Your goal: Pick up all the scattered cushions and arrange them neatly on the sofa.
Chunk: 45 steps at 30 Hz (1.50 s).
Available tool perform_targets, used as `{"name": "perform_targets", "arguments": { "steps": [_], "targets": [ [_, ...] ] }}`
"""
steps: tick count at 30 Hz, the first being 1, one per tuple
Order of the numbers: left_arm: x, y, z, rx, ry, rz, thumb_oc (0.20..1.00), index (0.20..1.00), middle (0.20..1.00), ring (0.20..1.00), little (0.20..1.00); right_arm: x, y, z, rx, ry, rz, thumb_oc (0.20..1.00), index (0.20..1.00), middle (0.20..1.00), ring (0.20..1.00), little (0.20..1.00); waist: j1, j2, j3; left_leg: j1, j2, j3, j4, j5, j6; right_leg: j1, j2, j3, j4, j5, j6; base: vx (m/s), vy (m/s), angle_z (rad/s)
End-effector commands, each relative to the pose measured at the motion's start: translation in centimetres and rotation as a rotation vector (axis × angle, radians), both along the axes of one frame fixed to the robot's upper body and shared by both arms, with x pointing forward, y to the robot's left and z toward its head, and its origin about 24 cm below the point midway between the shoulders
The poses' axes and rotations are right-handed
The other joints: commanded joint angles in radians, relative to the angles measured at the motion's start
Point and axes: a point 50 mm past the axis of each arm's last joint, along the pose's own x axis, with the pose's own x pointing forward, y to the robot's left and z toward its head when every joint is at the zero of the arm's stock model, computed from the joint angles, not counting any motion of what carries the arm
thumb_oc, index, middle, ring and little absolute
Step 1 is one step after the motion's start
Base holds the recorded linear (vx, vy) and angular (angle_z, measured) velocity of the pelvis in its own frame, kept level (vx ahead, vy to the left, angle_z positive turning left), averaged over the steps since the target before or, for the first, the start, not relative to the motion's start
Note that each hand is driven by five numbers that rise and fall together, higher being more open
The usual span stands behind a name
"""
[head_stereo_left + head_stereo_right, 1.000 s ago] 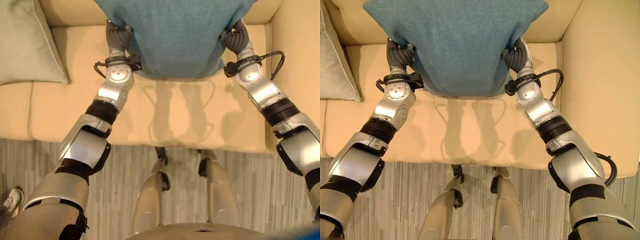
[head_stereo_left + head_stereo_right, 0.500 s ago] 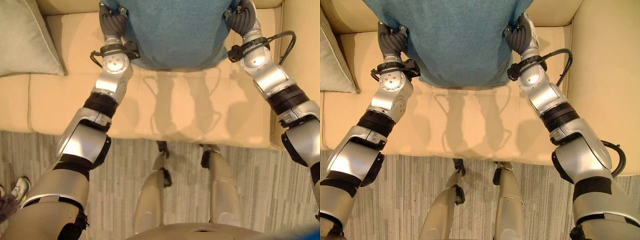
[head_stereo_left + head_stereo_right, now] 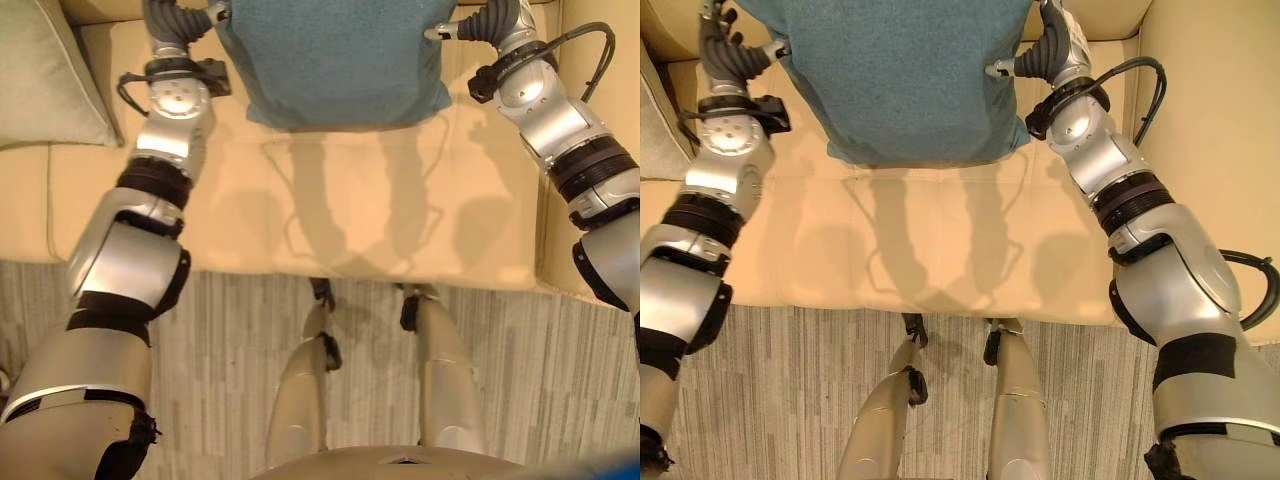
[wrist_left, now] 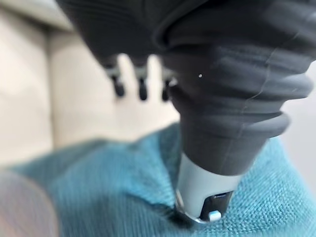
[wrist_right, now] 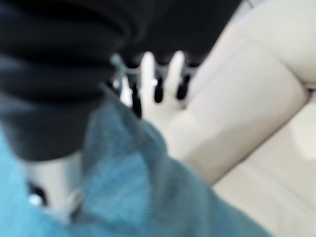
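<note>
A teal cushion (image 3: 335, 60) lies on the cream sofa seat (image 3: 350, 210), its far edge up against the backrest. My left hand (image 3: 172, 18) is at its left edge and my right hand (image 3: 495, 18) at its right edge. In the left wrist view the fingers (image 4: 142, 88) point straight out over the sofa, and the thumb (image 4: 202, 197) rests on the teal cloth (image 4: 98, 187). The right wrist view shows straight fingers (image 5: 158, 89) too, with a fold of the cushion (image 5: 148, 197) beside the thumb. Both hands are open.
A pale grey-green cushion (image 3: 45, 80) leans on the sofa's left part. The sofa's right armrest (image 3: 1210, 120) rises close beside my right arm. Grey striped flooring (image 3: 230, 330) runs along the sofa's front edge.
The teal cushion has gone further back onto the seat. Both hands have let go of its edges and straightened their fingers. My left arm has swung outward to the left.
</note>
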Motion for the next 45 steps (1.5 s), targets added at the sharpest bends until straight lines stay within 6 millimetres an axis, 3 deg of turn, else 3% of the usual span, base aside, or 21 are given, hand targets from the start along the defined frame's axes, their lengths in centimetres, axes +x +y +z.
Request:
{"name": "perform_targets", "arguments": {
  "steps": [1, 7, 10, 12, 14, 15, 16, 17, 18, 19, 21, 22, 23, 25, 26, 30, 31, 35, 38, 44, 45],
  "targets": [
    [-1.2, 2.3, 1.5, 0.061, -0.049, 0.053, 1.0, 1.0, 1.0, 1.0, 1.0, -1.7, -0.8, 5.4, -0.018, -0.154, 0.02, 1.0, 1.0, 1.0, 1.0, 1.0, -0.011, -0.013, 0.002, 0.146, 0.027, 0.017, -0.01, -0.036, -0.112, 0.123, 0.038, 0.051, -0.171, 0.06, 0.14, 0.01, 0.033, 0.04],
    [-2.5, 6.5, -0.9, 0.047, 0.015, 0.146, 1.0, 1.0, 1.0, 1.0, 1.0, -2.5, -5.2, 5.3, -0.006, -0.147, -0.066, 1.0, 1.0, 1.0, 1.0, 1.0, -0.012, -0.012, 0.001, 0.175, 0.024, 0.023, -0.009, -0.042, -0.112, 0.154, 0.042, 0.053, -0.184, 0.061, 0.139, -0.01, 0.006, 0.02],
    [-3.6, 6.6, -4.3, 0.026, 0.013, 0.082, 1.0, 1.0, 1.0, 1.0, 1.0, -3.2, -7.9, 2.7, 0.003, -0.109, -0.084, 1.0, 1.0, 1.0, 1.0, 1.0, -0.009, -0.014, 0.0, 0.205, 0.017, 0.021, 0.006, -0.059, -0.108, 0.196, 0.039, 0.048, -0.184, 0.057, 0.134, 0.01, 0.013, -0.05],
    [-4.1, 6.5, -5.4, 0.027, 0.013, 0.061, 1.0, 1.0, 1.0, 1.0, 1.0, -3.4, -8.3, 1.4, -0.007, -0.088, -0.073, 1.0, 1.0, 1.0, 1.0, 1.0, -0.009, -0.015, -0.004, 0.218, 0.016, 0.019, 0.012, -0.067, -0.106, 0.215, 0.04, 0.048, -0.186, 0.055, 0.133, 0.02, 0.001, 0.03],
    [-5.1, 6.6, -8.4, 0.024, 0.058, 0.039, 1.0, 1.0, 1.0, 1.0, 1.0, -4.3, -8.5, -1.0, -0.048, -0.055, -0.035, 1.0, 1.0, 1.0, 1.0, 1.0, -0.013, -0.019, -0.015, 0.248, 0.013, 0.02, 0.022, -0.084, -0.103, 0.254, 0.041, 0.043, -0.192, 0.051, 0.129, 0.07, 0.014, 0.09],
    [-6.3, 6.3, -12.7, 0.014, 0.146, 0.011, 1.0, 1.0, 1.0, 1.0, 1.0, -5.0, -9.9, -5.5, 0.008, 0.025, -0.026, 1.0, 1.0, 1.0, 1.0, 1.0, -0.019, -0.023, -0.028, 0.285, 0.005, 0.018, 0.033, -0.099, -0.098, 0.312, 0.041, 0.04, -0.201, 0.045, 0.127, 0.12, 0.022, 0.07],
    [-7.0, 6.3, -14.6, -0.018, 0.185, 0.002, 1.0, 1.0, 1.0, 1.0, 1.0, -5.6, -10.3, -7.3, -0.005, 0.075, -0.021, 1.0, 1.0, 1.0, 1.0, 1.0, -0.022, -0.027, -0.036, 0.308, 0.003, 0.018, 0.033, -0.106, -0.097, 0.343, 0.042, 0.035, -0.21, 0.043, 0.126, 0.1, 0.021, 0.06],
    [-7.0, 6.3, -14.7, -0.017, 0.187, 0.001, 1.0, 1.0, 1.0, 1.0, 1.0, -5.7, -10.4, -7.4, -0.004, 0.077, -0.022, 1.0, 1.0, 1.0, 1.0, 1.0, -0.02, -0.027, -0.037, 0.311, 0.004, 0.017, 0.032, -0.106, -0.097, 0.346, 0.043, 0.035, -0.212, 0.043, 0.126, 0.12, 0.007, 0.09],
    [-8.8, 5.7, -19.7, -0.062, 0.316, -0.024, 1.0, 1.0, 1.0, 1.0, 1.0, -6.9, -11.2, -13.2, 0.053, 0.226, -0.022, 1.0, 1.0, 1.0, 1.0, 1.0, -0.027, -0.031, -0.055, 0.36, 0.001, 0.02, 0.034, -0.118, -0.094, 0.419, 0.047, 0.025, -0.231, 0.039, 0.128, 0.08, 0.009, 0.11],
    [-8.8, 5.7, -19.7, -0.061, 0.319, -0.025, 1.0, 1.0, 1.0, 1.0, 1.0, -6.9, -11.2, -13.3, 0.054, 0.228, -0.024, 1.0, 1.0, 1.0, 1.0, 1.0, -0.026, -0.031, -0.055, 0.364, 0.001, 0.019, 0.033, -0.118, -0.094, 0.423, 0.048, 0.024, -0.233, 0.039, 0.128, 0.12, 0.002, 0.08],
    [-10.4, 5.5, -22.8, -0.072, 0.422, -0.042, 1.0, 1.0, 1.0, 1.0, 1.0, -8.4, -11.8, -16.7, 0.036, 0.339, -0.029, 1.0, 1.0, 1.0, 1.0, 1.0, -0.032, -0.032, -0.075, 0.396, -0.003, 0.017, 0.036, -0.124, -0.093, 0.477, 0.049, 0.017, -0.248, 0.036, 0.128, 0.11, 0.001, 0.01],
    [-12.3, 4.7, -27.1, -0.073, 0.59, -0.078, 1.0, 1.0, 1.0, 1.0, 1.0, -9.8, -11.8, -21.3, -0.004, 0.51, -0.027, 1.0, 1.0, 1.0, 1.0, 1.0, -0.036, -0.036, -0.094, 0.433, -0.002, 0.023, 0.032, -0.123, -0.094, 0.53, 0.051, 0.006, -0.272, 0.036, 0.129, 0.1, 0.003, 0.01],
    [-12.3, 4.7, -27.1, -0.073, 0.59, -0.078, 1.0, 1.0, 1.0, 1.0, 1.0, -9.8, -11.8, -21.3, -0.004, 0.51, -0.027, 1.0, 1.0, 1.0, 1.0, 1.0, -0.036, -0.036, -0.095, 0.432, -0.002, 0.022, 0.032, -0.122, -0.094, 0.529, 0.051, 0.006, -0.272, 0.037, 0.129, 0.09, 0.003, 0.06],
    [-14.9, 4.4, -31.2, -0.059, 0.775, -0.082, 1.0, 1.0, 1.0, 1.0, 1.0, -11.5, -11.8, -25.3, -0.003, 0.659, -0.027, 1.0, 1.0, 1.0, 1.0, 1.0, -0.045, -0.038, -0.117, 0.465, -0.001, 0.024, 0.032, -0.117, -0.094, 0.576, 0.058, 0.004, -0.293, 0.035, 0.133, 0.08, 0.02, 0.0],
    [-17.6, 4.2, -34.7, -0.048, 0.942, -0.06, 1.0, 1.0, 1.0, 1.0, 1.0, -13.0, -11.5, -29.0, 0.01, 0.791, -0.041, 1.0, 1.0, 1.0, 1.0, 1.0, -0.052, -0.04, -0.142, 0.495, 0.001, 0.027, 0.032, -0.114, -0.096, 0.619, 0.067, 0.001, -0.311, 0.032, 0.137, 0.08, 0.03, -0.12],
    [-22.8, 3.0, -40.4, -0.064, 1.235, -0.028, 1.0, 1.0, 1.0, 1.0, 1.0, -15.5, -10.5, -34.5, -0.035, 1.004, -0.046, 1.0, 1.0, 1.0, 1.0, 1.0, -0.065, -0.051, -0.2, 0.55, -0.001, 0.039, 0.023, -0.117, -0.091, 0.684, 0.078, 0.004, -0.351, 0.038, 0.144, 0.05, 0.046, -0.24],
    [-25.0, 2.3, -42.3, -0.084, 1.341, -0.004, 1.0, 1.0, 1.0, 1.0, 1.0, -17.5, -10.2, -37.7, -0.042, 1.136, -0.077, 1.0, 1.0, 1.0, 1.0, 1.0, -0.065, -0.056, -0.22, 0.567, -0.003, 0.038, 0.024, -0.12, -0.089, 0.708, 0.083, 0.008, -0.363, 0.039, 0.146, 0.0, 0.046, -0.15],
    [-28.4, 2.0, -44.3, -0.159, 1.476, 0.048, 1.0, 1.0, 1.0, 1.0, 1.0, -20.2, -10.0, -40.8, -0.037, 1.277, -0.114, 1.0, 1.0, 1.0, 1.0, 1.0, -0.06, -0.064, -0.246, 0.598, -0.002, 0.04, 0.026, -0.119, -0.088, 0.748, 0.089, 0.01, -0.373, 0.035, 0.145, 0.01, 0.008, -0.04],
    [-31.9, 1.4, -45.8, -0.199, 1.619, 0.066, 1.0, 1.0, 1.0, 1.0, 1.0, -23.8, -9.7, -43.8, 0.001, 1.436, -0.169, 1.0, 1.0, 1.0, 1.0, 1.0, -0.061, -0.08, -0.252, 0.629, 0.012, 0.045, 0.054, -0.106, -0.1, 0.802, 0.103, -0.002, -0.383, 0.022, 0.135, -0.02, -0.049, 0.07],
    [-33.0, 0.6, -46.5, -0.198, 1.692, 0.037, 1.0, 1.0, 1.0, 1.0, 1.0, -27.2, -9.4, -46.0, 0.048, 1.574, -0.236, 1.0, 1.0, 1.0, 1.0, 1.0, -0.064, -0.099, -0.259, 0.642, 0.032, 0.068, 0.084, -0.097, -0.11, 0.837, 0.119, -0.013, -0.419, 0.028, 0.133, -0.06, -0.041, 0.13],
    [-32.8, 0.3, -46.5, -0.208, 1.685, 0.03, 1.0, 1.0, 1.0, 1.0, 1.0, -27.1, -9.2, -46.1, 0.046, 1.585, -0.231, 1.0, 1.0, 1.0, 1.0, 1.0, -0.057, -0.112, -0.248, 0.632, 0.02, 0.033, 0.18, -0.135, -0.102, 0.838, 0.118, 0.002, -0.418, 0.031, 0.127, -0.09, -0.042, 0.21]
  ]
}}
